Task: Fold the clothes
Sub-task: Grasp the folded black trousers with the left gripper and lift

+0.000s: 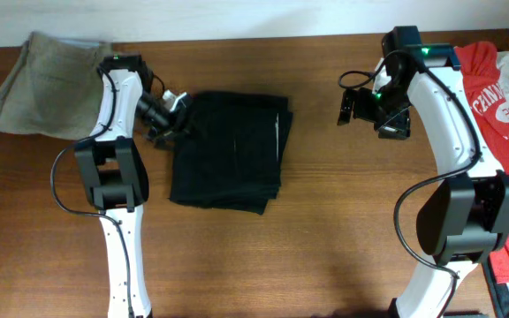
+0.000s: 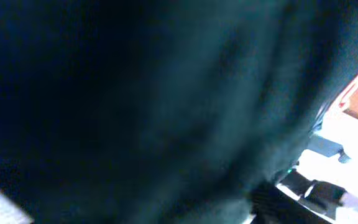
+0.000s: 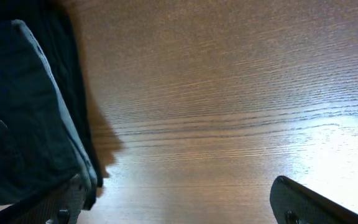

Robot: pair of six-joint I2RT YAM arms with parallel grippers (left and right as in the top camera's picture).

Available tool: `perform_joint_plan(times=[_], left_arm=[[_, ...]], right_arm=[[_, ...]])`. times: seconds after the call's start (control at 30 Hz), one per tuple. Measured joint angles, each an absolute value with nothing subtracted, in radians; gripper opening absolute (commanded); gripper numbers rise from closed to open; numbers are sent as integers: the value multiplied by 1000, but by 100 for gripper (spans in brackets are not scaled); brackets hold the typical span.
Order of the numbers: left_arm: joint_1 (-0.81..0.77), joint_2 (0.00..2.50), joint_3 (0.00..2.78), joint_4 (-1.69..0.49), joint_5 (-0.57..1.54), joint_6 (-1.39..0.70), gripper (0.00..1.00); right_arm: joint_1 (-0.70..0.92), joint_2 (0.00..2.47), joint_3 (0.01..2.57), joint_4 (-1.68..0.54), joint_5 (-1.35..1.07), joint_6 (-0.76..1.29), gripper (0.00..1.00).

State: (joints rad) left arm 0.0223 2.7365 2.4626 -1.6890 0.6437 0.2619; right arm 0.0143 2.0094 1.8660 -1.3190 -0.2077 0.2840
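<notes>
While the left jaws sit at the edge of the black garment (image 1: 230,150), their grip unreadable, the right jaws gape wide, holding nothing.

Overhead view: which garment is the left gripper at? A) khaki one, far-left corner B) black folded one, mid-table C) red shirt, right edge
B: the left gripper meets the left edge of the black folded garment; the khaki garment and red shirt lie well away.

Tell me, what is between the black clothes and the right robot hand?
Nothing: only bare table lies between the black clothes and right gripper, seen from overhead.
</notes>
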Motion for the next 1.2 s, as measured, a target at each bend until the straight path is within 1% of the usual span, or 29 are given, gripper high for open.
perform_joint_plan(times=[0.03, 0.1, 0.17, 0.27, 0.37, 0.43, 0.53, 0.6, 0.77, 0.9, 1.1, 1.2], left_arm=[[25, 2735, 2442, -1684, 653, 263, 18], [26, 2741, 2412, -1654, 655, 268, 13], [25, 2745, 2410, -1649, 655, 252, 0], [22, 2761, 2467, -1661, 616, 201, 1], [14, 2789, 2611, -1665, 483, 158, 1], [19, 2809, 2737, -1649, 353, 129, 1], [48, 2817, 2889, -1635, 188, 111, 1], [75, 2819, 2948, -1639, 129, 107, 1], [130, 2821, 3009, -1638, 66, 107, 0], [133, 2817, 3010, -1623, -10, 108, 1], [139, 2701, 3010, -1451, -60, 115, 1], [153, 2654, 3013, -1419, -67, 128, 1]], right_arm=[[14, 2009, 1866, -1319, -208, 284, 99], [14, 2009, 1866, -1320, -208, 284, 99], [14, 2009, 1866, -1319, -208, 284, 99], [14, 2009, 1866, -1319, -207, 284, 99], [14, 2009, 1866, -1319, -208, 284, 99], [14, 2009, 1866, -1319, -208, 284, 99], [14, 2009, 1866, -1319, -208, 284, 99], [14, 2009, 1866, -1319, -208, 284, 99], [14, 2009, 1866, -1319, -208, 284, 99], [14, 2009, 1866, -1319, -208, 284, 99], [14, 2009, 1866, -1319, -208, 283, 99], [14, 2009, 1866, -1319, -208, 283, 99]])
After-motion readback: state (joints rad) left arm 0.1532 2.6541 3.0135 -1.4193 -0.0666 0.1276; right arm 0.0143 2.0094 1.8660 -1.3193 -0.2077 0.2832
